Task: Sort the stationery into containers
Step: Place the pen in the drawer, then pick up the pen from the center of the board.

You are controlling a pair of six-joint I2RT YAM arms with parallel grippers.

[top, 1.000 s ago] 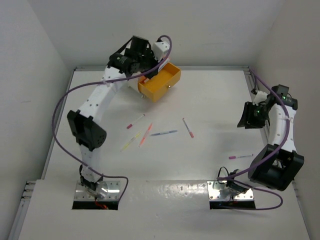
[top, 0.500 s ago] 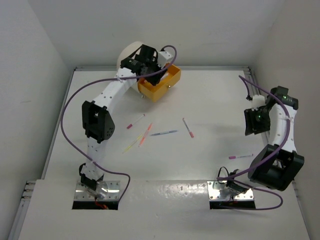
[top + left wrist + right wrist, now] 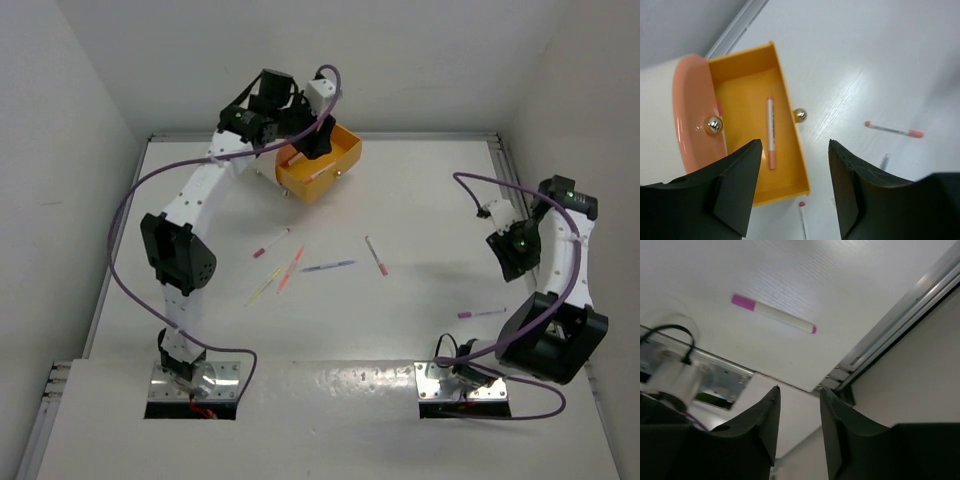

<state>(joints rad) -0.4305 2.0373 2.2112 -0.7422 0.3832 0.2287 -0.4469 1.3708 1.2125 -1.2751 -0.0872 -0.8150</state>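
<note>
Counting from overhead, I make six pens loose on the white table point(image 3: 430, 200): a pink-tipped pen point(image 3: 271, 243), an orange-pink pen point(image 3: 291, 268), a yellow pen point(image 3: 262, 285), a blue pen point(image 3: 328, 266), a pink-capped pen point(image 3: 376, 255) and a purple pen point(image 3: 481, 313) near my right arm's base. A seventh pen point(image 3: 771, 131) lies in the pulled-out yellow-orange drawer point(image 3: 745, 75), one of two drawers; the pink-peach drawer point(image 3: 687, 115) sits above it. Plain white walls close in the table, with a metal rail along its edge. The seventh pen's long axis runs parallel to the drawer's knobbed front. My left gripper point(image 3: 795, 145) hangs over that drawer, fingers spread and empty. My right gripper point(image 3: 800, 392) hovers above the purple pen, narrowly parted, holding nothing.
</note>
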